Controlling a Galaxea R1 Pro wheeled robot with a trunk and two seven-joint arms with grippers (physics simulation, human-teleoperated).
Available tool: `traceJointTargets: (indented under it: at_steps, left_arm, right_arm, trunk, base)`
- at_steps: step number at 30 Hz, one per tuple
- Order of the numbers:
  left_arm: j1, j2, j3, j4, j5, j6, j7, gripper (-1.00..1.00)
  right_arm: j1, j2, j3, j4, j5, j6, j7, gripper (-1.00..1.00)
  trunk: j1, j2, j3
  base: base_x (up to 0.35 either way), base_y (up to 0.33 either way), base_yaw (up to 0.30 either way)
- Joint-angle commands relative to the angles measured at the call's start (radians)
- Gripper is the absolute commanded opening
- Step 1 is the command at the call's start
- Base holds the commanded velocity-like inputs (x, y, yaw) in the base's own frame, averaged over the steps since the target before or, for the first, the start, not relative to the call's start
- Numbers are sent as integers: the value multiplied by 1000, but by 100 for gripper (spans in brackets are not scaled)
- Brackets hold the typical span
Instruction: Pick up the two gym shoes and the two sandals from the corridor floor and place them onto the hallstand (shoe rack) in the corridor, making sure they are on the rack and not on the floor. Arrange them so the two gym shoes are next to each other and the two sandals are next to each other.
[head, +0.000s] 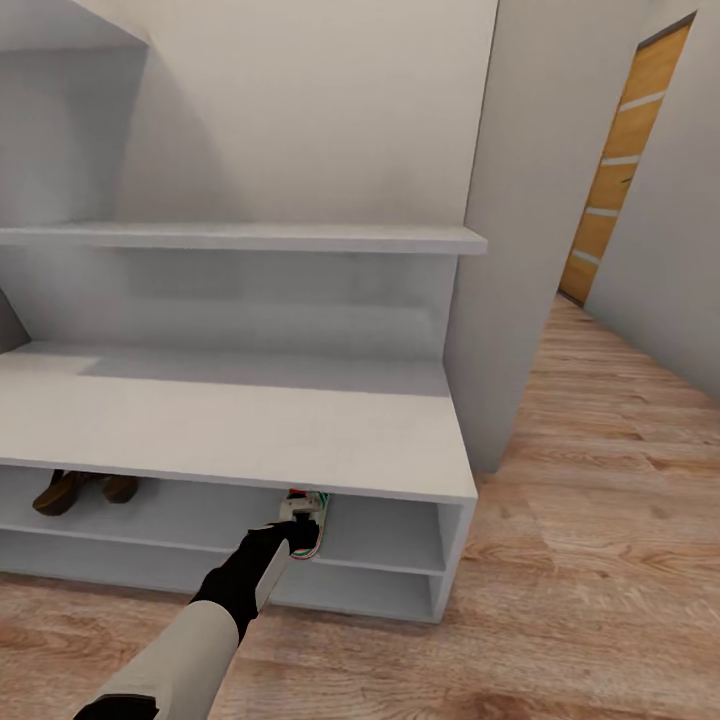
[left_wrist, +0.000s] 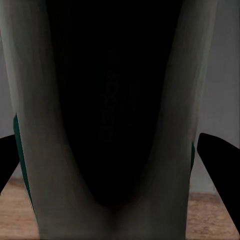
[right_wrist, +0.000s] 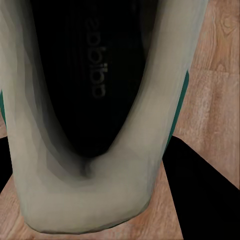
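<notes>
From the head camera I see the hallstand (head: 300, 440) filling most of the picture, its wide bench top bare and a long upper shelf (head: 240, 237) above it against the tall back panel. My left arm reaches down and forward to the upper open level under the bench, and the left end effector (head: 297, 528) sits at the heel of a gym shoe (head: 306, 520) whose toe points into the shelf. The shoe rests on that shelf level, just under the front edge of the bench top, right of the middle.

In the left wrist view the shoe's cream heel collar (left_wrist: 165, 150) fills the space between the dark fingers (left_wrist: 217, 160), one on each side and touching it, so I read the left end effector as pinching the gym shoe.

Further left on the same level lie the two sandals (head: 85, 490), brown, side by side and partly hidden by the bench edge.

The right wrist view looks straight into a second gym shoe (right_wrist: 130, 180), heel towards the camera, over the corridor floor (right_wrist: 215, 100). Dark fingers (right_wrist: 200, 190) flank its heel, probably clamping it, though I cannot tell for certain.

To the right, a wooden door (head: 625, 160) stands at the corridor's far end.
</notes>
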Motion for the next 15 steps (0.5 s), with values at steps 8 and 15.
traceJointTargets:
  at_steps: [8,15]
  left_arm:
    - [0,-1,2,-3,2,6,3,-100]
    - [0,-1,2,-3,3,6,3,-100]
  right_arm:
    - [-1,0,0,-1,-8,4,-7,-100]
    - [-1,0,0,-1,-8,4,-7,-100]
  trunk:
    - [0,0,-1]
    - [0,0,-1]
  base:
    - [212,0,0]
    - [27,0,0]
